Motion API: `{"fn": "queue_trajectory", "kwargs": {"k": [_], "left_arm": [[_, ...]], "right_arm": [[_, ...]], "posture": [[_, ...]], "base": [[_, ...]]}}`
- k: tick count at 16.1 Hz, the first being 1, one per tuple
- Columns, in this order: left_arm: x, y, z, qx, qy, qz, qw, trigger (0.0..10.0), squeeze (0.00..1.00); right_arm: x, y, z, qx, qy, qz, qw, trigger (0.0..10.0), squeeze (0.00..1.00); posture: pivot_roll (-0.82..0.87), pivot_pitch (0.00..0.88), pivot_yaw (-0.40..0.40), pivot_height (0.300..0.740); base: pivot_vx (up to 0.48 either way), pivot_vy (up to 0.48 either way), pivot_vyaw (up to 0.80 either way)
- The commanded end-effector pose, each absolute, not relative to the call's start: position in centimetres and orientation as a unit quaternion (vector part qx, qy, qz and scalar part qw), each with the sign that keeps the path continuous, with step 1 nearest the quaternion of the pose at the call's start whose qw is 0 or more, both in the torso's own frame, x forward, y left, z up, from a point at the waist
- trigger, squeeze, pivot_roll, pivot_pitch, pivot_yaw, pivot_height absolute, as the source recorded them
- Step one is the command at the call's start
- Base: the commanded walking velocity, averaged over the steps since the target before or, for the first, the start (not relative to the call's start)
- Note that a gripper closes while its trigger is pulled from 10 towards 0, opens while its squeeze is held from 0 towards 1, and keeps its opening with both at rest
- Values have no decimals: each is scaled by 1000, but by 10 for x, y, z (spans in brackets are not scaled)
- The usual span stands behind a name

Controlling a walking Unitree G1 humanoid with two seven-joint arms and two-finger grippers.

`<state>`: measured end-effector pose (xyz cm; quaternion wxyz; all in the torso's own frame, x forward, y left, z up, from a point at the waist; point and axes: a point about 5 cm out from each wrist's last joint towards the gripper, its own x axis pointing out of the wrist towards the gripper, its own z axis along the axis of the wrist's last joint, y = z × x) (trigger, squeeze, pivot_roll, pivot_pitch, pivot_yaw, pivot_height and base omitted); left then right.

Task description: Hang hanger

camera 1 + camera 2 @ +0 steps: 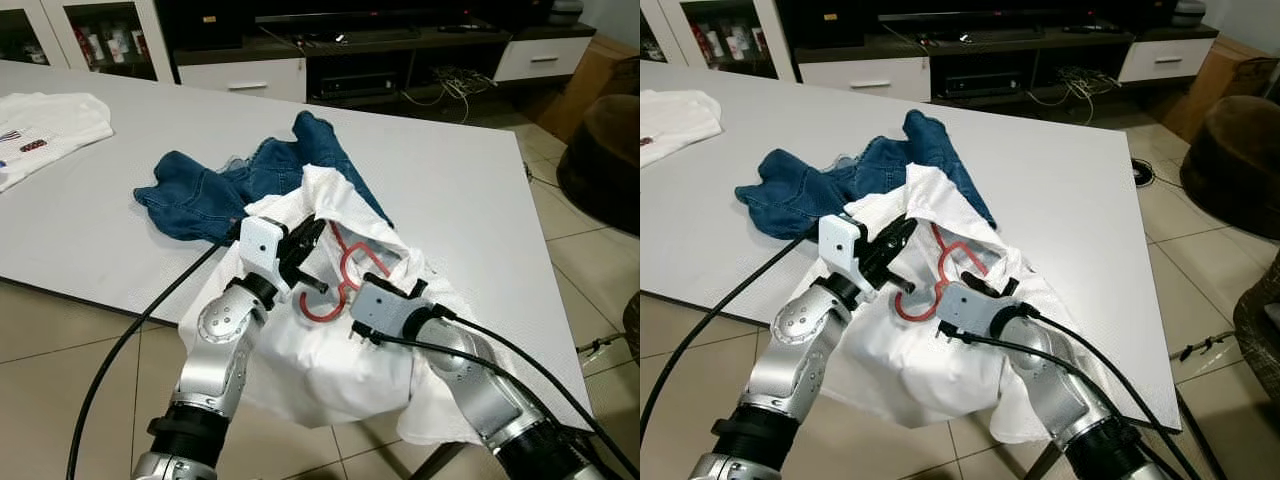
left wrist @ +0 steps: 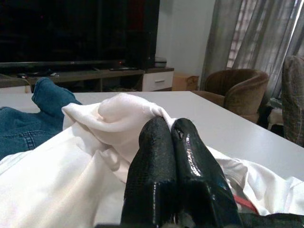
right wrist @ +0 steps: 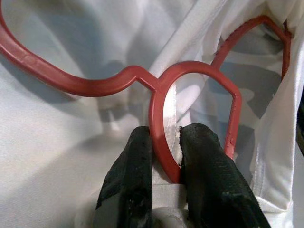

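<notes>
Closest to me, right end effector (image 3: 164,156) pinches the red hanger (image 1: 335,285) inside the white shirt (image 1: 320,350) at the table (image 1: 470,210) edge; left end effector (image 2: 171,137), pressed together, grips shirt fabric. Jeans (image 1: 220,185) lie just behind.

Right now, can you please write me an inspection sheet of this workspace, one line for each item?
Surface: white table; the white garment overhangs its near edge.
Job's things: red hanger lying partly inside the white garment.
Clutter: blue jeans beside the garment; folded white shirt at the far left.
Grippers: left gripper shut on the garment's fabric; right gripper shut on the hanger's loop.
Cables: black cable along the left arm; cables under the TV cabinet.
Surroundings: tiled floor, brown armchair, curtains.
</notes>
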<state>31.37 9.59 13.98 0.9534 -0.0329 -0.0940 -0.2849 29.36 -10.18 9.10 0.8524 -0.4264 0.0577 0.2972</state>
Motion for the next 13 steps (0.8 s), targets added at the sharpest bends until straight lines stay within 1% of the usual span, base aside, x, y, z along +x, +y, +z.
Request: {"fn": "queue_trajectory", "kwargs": {"k": [1,2,3,8,10,11,13], "left_arm": [[314,93,146,-27,-106,-292,950,0,0],[314,93,146,-27,-106,-292,950,0,0],[314,93,146,-27,-106,-292,950,0,0],[311,93,144,-27,-103,-293,950,0,0],[310,95,143,-26,-100,-291,951,0,0],[310,95,142,-26,-100,-291,951,0,0],[310,96,142,-25,-98,-290,952,0,0]], "right_arm": [[295,-104,89,-424,73,288,856,10000,0],[295,-105,90,-416,76,287,859,1412,0],[295,-105,91,-412,76,289,861,0,0],[288,-106,99,-341,69,321,881,0,0],[282,-116,105,-270,71,331,901,0,0],[281,-119,106,-265,71,333,902,0,0],[275,-134,111,-234,67,337,910,0,0]], "posture": [[16,42,7,740],[15,42,8,740],[14,44,9,740],[15,53,9,740],[16,56,11,740],[16,56,11,740],[13,58,13,740]], "base": [[0,0,0],[0,0,0],[0,0,0],[0,0,0],[0,0,0],[0,0,0],[0,0,0]]}}
